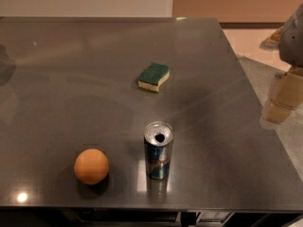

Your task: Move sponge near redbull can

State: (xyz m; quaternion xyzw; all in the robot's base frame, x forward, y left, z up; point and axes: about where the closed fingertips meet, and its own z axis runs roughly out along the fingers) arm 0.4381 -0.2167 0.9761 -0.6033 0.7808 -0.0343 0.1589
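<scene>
The sponge (154,76), dark green on top with pale yellow foam below, lies flat on the dark grey table (71,79), a little right of its middle. The redbull can (158,150) stands upright near the front edge, straight in front of the sponge and well apart from it, its silver top showing a dark opening. My gripper (282,96) hangs at the right, beyond the table's right edge, far from both the sponge and the can. It holds nothing that I can see.
A round orange fruit (91,166) sits near the front edge, left of the can. The table's right edge runs diagonally beside the gripper, with a pale floor (251,39) past it. A wall stands behind the table.
</scene>
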